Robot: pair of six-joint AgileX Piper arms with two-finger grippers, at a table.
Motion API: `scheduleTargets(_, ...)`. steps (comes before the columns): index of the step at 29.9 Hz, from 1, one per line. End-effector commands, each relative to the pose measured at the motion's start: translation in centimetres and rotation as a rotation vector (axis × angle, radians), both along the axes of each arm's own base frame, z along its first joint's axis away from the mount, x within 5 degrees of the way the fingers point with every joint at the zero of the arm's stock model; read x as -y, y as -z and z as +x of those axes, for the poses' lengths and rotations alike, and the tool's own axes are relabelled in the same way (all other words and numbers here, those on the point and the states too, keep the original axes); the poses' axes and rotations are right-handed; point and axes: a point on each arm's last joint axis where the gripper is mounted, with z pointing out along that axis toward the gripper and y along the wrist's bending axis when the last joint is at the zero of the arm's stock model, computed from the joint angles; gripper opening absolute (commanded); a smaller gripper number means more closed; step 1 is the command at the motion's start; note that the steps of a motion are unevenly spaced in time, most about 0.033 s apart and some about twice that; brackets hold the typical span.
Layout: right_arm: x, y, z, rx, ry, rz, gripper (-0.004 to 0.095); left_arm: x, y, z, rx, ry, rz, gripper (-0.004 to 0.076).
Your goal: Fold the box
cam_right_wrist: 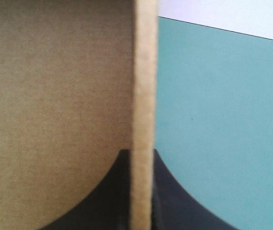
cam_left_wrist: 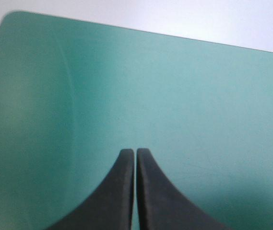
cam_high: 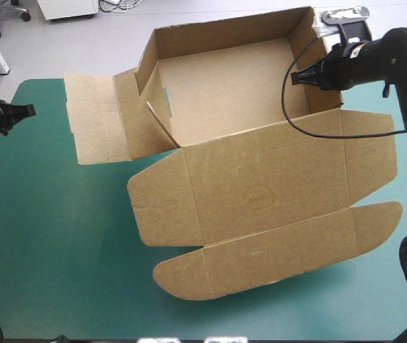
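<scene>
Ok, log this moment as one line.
box: walls up, left panel spread outward, lid flat | right gripper: shut on box's right wall | left gripper: shut, over teal-green cover, off box

The brown box [cam_high: 246, 186] stands as an open tray near the table's [cam_high: 60, 250] far edge, walls raised. Its lid lies flat toward the near edge, and 1 side panel lies unfolded leftward.

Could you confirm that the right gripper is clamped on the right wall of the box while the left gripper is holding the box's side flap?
Not quite: the right gripper is clamped on the right wall of the box, but the left gripper holds nothing. The left wrist view shows its fingers shut over bare teal-green cover, clear of the box.
</scene>
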Motion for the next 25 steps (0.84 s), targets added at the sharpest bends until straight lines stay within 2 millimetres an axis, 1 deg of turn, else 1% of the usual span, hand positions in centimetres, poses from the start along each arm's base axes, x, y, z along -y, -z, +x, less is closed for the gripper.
scheduleTargets(1,0.6,-3.2,-2.6,0.084,-0.009,0.089,-0.0020,-0.5,3.5,1.0,0.056,0.036,-0.172,0.0013)
scheduleTargets(2,0.6,-3.3,-2.7,0.086,-0.010,0.091,-0.0020,-0.2,5.2,1.4,0.052,0.066,-0.237,0.0013)
scheduleTargets(5,0.5,-3.3,-2.8,0.087,-0.012,0.095,-0.0020,1.2,9.0,2.0,0.088,0.154,-0.451,0.0013)
scheduleTargets(7,0.4,-3.4,-2.8,0.086,-0.020,0.106,-0.0020,2.2,10.3,1.9,0.127,0.219,-0.551,0.0013)
scheduleTargets(8,0.3,-3.4,-2.9,0.085,-0.025,0.115,-0.0020,2.8,10.7,1.9,0.145,0.240,-0.583,0.0013)
scheduleTargets(9,0.3,-3.4,-2.9,0.084,-0.028,0.119,-0.0019,3.3,11.0,1.9,0.150,0.258,-0.580,0.0013)
scheduleTargets(13,0.2,-3.4,-2.9,0.083,-0.036,0.128,-0.0019,5.9,11.0,2.3,0.138,0.337,-0.587,0.0011)
scheduleTargets(15,0.0,-3.5,-3.0,0.081,-0.046,0.144,-0.0019,7.4,10.5,2.4,0.172,0.404,-0.621,0.0011)
scheduleTargets(17,-0.1,-3.5,-3.0,0.080,-0.052,0.153,-0.0019,8.4,9.9,2.4,0.206,0.444,-0.680,0.0011)
scheduleTargets(20,-0.1,-3.5,-3.0,0.080,-0.055,0.159,-0.0019,9.2,9.0,2.4,0.262,0.485,-0.758,0.0011)
scheduleTargets(25,-0.2,-3.3,-2.9,0.069,-0.061,0.168,-0.0019,9.8,7.4,1.9,0.295,0.617,-0.795,0.0011)
